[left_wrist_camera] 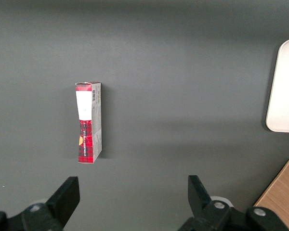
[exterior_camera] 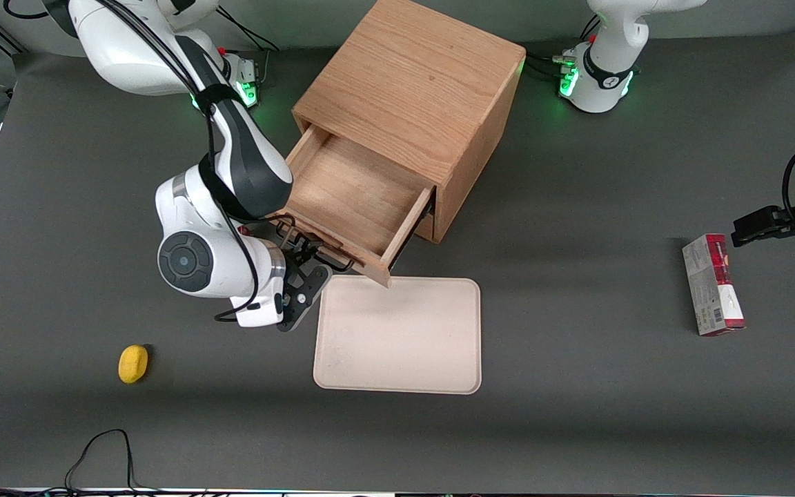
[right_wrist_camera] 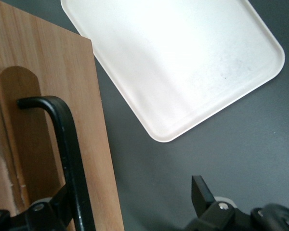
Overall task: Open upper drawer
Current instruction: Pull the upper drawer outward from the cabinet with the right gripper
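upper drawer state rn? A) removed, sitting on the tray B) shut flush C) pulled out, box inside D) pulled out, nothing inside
D: the upper drawer juts from the cabinet with a bare wood floor; the gripper is at its handle, and the box lies toward the parked arm's end.

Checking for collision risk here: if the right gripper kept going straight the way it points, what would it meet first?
The gripper sits at the black bar handle of the pulled-out upper drawer, pointing nearly straight down. It would likely press into that handle first, though depth is hard to judge.
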Controlling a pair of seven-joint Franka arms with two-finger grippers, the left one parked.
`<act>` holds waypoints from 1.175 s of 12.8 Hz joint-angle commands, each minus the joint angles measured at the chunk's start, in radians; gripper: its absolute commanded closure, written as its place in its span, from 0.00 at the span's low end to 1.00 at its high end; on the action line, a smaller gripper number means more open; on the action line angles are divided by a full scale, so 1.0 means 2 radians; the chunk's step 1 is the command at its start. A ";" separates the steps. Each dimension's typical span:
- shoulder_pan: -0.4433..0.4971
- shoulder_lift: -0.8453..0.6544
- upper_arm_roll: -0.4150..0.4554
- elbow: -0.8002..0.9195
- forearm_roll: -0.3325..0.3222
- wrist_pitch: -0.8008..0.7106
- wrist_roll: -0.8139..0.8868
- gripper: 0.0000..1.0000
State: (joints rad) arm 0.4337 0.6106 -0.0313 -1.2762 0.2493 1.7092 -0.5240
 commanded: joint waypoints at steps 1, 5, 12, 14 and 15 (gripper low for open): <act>-0.014 0.018 0.002 0.030 -0.008 -0.002 -0.011 0.00; -0.027 0.021 0.002 0.034 -0.008 -0.001 -0.012 0.00; -0.048 0.036 0.002 0.055 -0.008 -0.001 -0.011 0.00; -0.048 0.044 0.002 0.065 -0.008 -0.001 -0.011 0.00; -0.049 0.046 0.002 0.067 -0.008 0.001 -0.010 0.00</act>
State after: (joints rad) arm 0.3406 0.6613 -0.0317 -1.2022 0.2493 1.7104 -0.5270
